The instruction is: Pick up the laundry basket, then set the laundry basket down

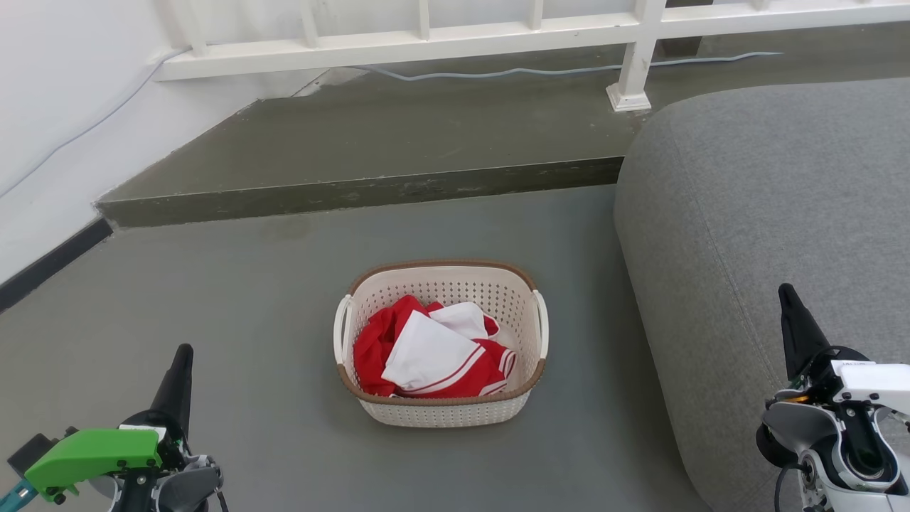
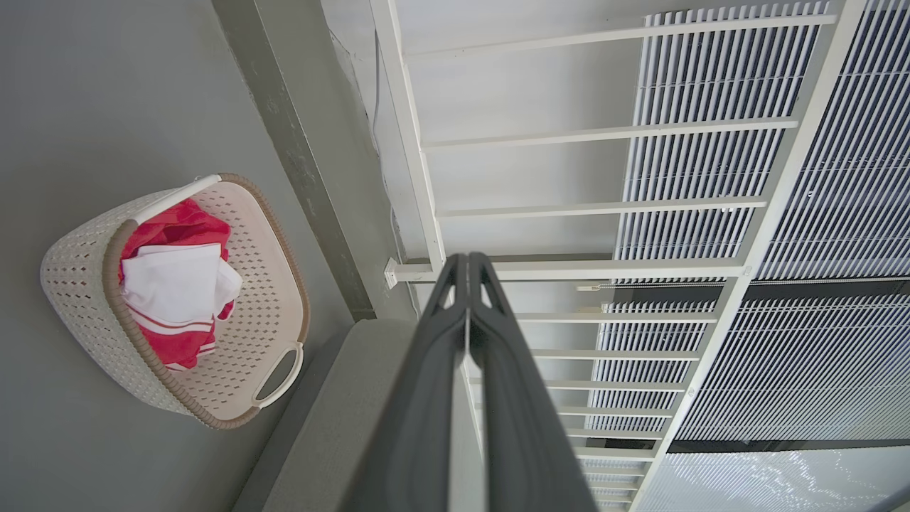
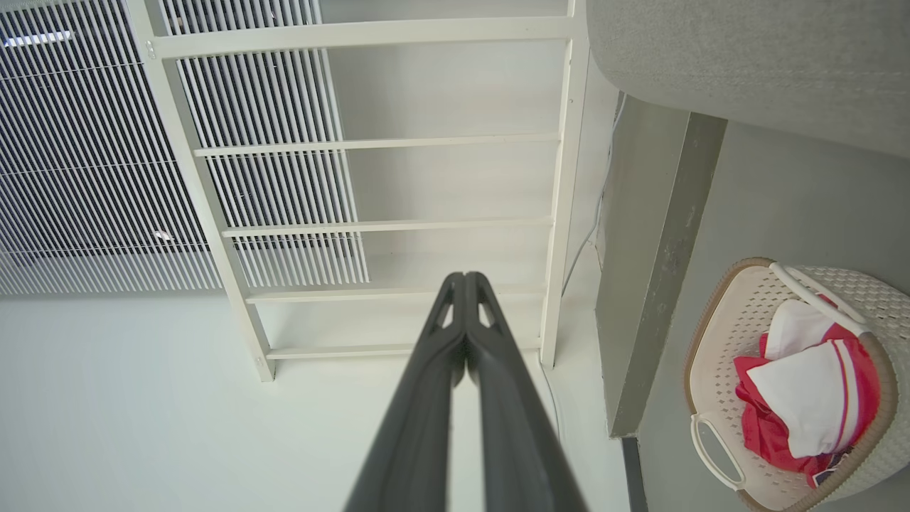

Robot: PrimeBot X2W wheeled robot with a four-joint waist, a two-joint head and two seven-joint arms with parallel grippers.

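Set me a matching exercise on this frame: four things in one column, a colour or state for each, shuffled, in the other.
Things:
1. basket
2. clothes
3. sofa
4. left claw

Colour or state:
a. shut, holding nothing
b. grey
c. red and white
d. cream with a brown rim

Pairs: 1-d, 2-c, 3-b, 4-a

Left gripper (image 1: 183, 353): long tapering fingers (image 2: 419, 412), matt dark grey, each with a narrow slot cut near the tip. Its wrist carries a bright green housing (image 1: 92, 454) with dark screws, beside a grey rounded casing (image 1: 186, 488).

Right gripper (image 1: 785, 291): same dark fingers. Its wrist bears a white cover (image 1: 873, 384), a grey-white rounded housing (image 1: 807, 427) and a black cable (image 1: 780, 483).
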